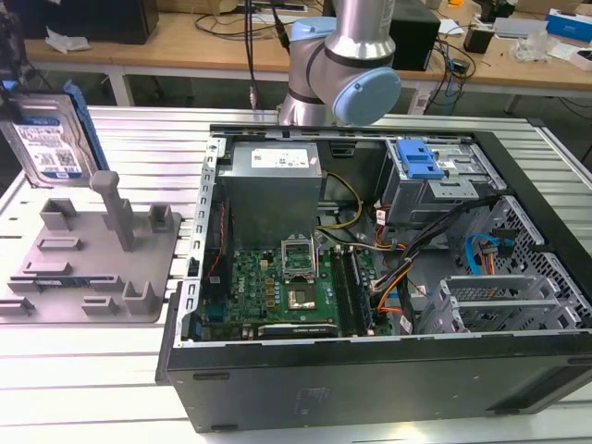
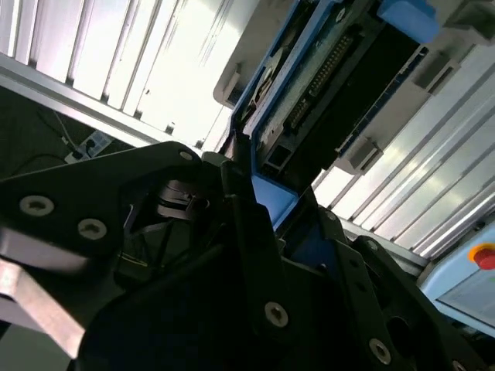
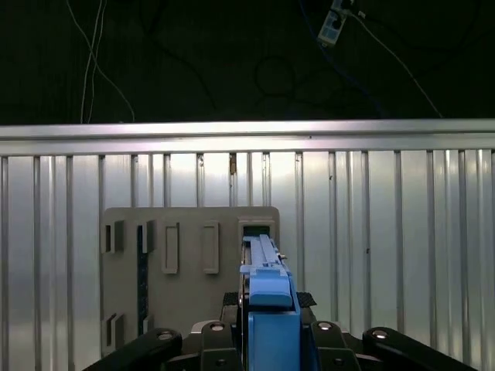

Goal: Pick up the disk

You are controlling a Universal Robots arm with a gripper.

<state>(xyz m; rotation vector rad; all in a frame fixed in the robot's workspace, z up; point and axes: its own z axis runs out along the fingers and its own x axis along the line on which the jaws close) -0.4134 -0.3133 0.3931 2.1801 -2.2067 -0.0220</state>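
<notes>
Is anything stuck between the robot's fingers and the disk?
No. The black gripper is shut right on the silver-grey rectangular hard drive with blue plastic rails, held upright above the grey plastic holder tray. Nothing visible sits between them.

ribbed aluminium desk (image 1: 129, 370), bright glare on its slats; wooden workbench (image 1: 185, 46) behind on white legs, cluttered with cables (image 1: 231, 23) and black boxes (image 1: 92, 18); dark floor past the desk edge with trailing wires (image 3: 93, 62)

disk (image 1: 48, 139) raised above fixture plate (image 1: 88, 254), open computer case (image 1: 370, 277) on the exterior view's right
</notes>
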